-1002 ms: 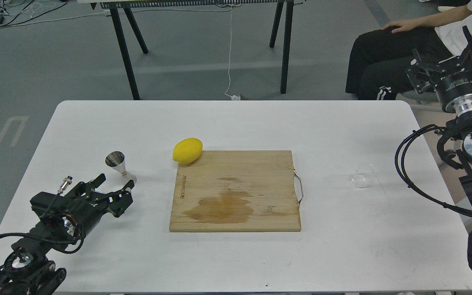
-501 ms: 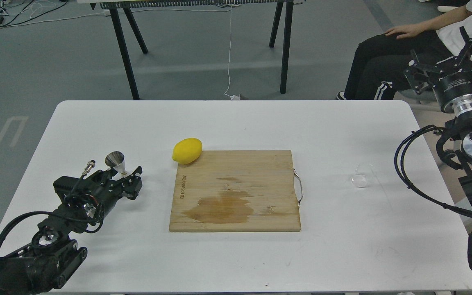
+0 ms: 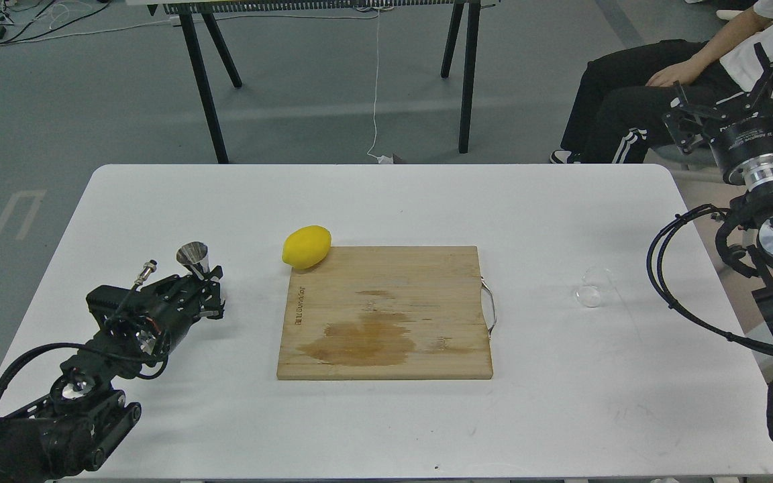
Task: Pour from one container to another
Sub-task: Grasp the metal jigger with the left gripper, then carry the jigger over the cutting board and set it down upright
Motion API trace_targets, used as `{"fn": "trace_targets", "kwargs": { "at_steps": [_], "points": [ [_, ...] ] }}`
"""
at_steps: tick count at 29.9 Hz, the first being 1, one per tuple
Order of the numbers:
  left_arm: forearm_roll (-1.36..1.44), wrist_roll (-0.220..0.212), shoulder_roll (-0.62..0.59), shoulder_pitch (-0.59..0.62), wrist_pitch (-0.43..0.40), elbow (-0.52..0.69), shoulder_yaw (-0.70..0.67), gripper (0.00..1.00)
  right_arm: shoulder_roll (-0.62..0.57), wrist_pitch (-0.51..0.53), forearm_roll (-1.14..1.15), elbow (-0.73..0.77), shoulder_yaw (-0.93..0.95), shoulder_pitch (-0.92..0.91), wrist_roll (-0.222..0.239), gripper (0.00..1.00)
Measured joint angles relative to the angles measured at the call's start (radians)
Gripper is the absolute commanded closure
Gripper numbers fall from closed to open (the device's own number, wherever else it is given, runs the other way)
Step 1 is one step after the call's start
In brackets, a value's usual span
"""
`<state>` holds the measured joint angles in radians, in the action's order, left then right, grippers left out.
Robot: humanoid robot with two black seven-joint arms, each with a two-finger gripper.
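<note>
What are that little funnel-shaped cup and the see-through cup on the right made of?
The jigger looks like polished steel: silvery, with mirror-like reflections inside its cone. The clear cup is transparent and glossy, the table showing through it; glass or clear plastic, the view cannot say which.

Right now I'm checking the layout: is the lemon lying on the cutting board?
Yes, the lemon lies on the far left corner of the cutting board.
</note>
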<state>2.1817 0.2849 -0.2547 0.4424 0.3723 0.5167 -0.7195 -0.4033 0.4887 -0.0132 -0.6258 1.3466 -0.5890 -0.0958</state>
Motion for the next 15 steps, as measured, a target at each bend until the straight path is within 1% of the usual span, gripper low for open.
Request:
{"fn": "trace_targets", "kwargs": {
  "at_steps": [3, 5, 8, 12, 15],
  "points": [
    [0.0, 0.0, -0.029, 0.024, 0.003, 0.033, -0.001, 0.89, -0.002, 0.0, 0.0, 0.0, 0.001, 0.0, 0.0, 0.0],
    [0.0, 0.0, -0.055, 0.036, 0.0, 0.08, -0.001, 0.89, -0.003, 0.0, 0.0, 0.0, 0.001, 0.0, 0.0, 0.0],
    [0.0, -0.005, -0.088, 0.057, -0.009, 0.197, -0.002, 0.89, -0.009, 0.0, 0.0, 0.001, 0.001, 0.0, 0.0, 0.0],
    [0.0, -0.048, -0.089, 0.065, -0.048, 0.379, 0.002, 0.9, -0.016, 0.0, 0.0, 0.001, 0.002, 0.004, 0.0, 0.0],
    [0.0, -0.069, -0.066, 0.072, -0.087, 0.443, 0.034, 0.9, -0.019, 0.0, 0.0, 0.002, 0.004, 0.012, 0.0, 0.0]
  ]
}}
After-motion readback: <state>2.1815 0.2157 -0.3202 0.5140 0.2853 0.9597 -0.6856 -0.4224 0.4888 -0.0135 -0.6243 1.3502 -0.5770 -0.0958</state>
